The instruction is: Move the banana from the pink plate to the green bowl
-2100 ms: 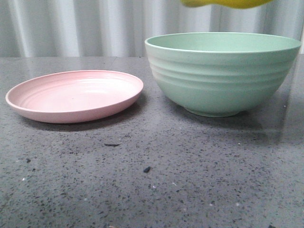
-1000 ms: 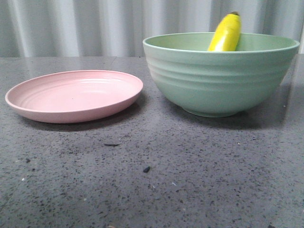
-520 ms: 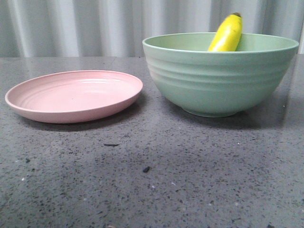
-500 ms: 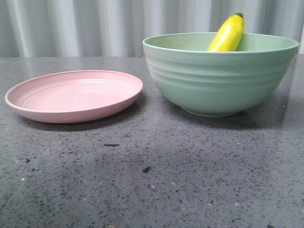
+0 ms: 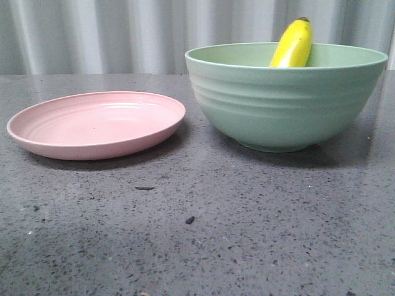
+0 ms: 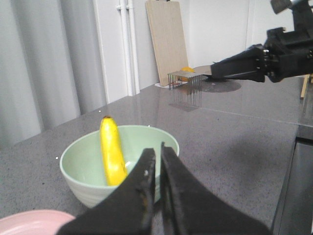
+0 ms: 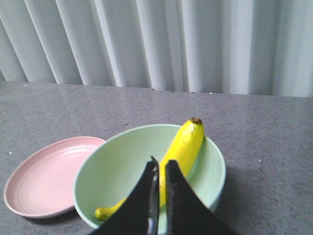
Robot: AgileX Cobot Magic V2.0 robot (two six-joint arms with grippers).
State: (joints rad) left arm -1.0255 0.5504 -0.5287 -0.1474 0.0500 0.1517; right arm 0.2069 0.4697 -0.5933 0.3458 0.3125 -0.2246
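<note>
Leaning in the green bowl [image 5: 287, 95], the banana [image 5: 292, 44] pokes its dark tip above the far rim, right of the bare pink plate [image 5: 96, 123] on the speckled table [image 5: 203, 228]. From the left wrist, the left gripper [image 6: 157, 154] hangs nearly closed and empty, a wire rack [image 6: 186, 82] far behind. From the right wrist, the right gripper [image 7: 160, 166] is likewise almost shut, empty above the bowl.

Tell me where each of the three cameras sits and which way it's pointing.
Front: low at table height, facing forward at pink plate and green bowl; no robot parts show.
Left wrist: above the left claw, facing the bowl; the other arm shows beyond.
Right wrist: above the right claw, looking down.
All share the banana.
</note>
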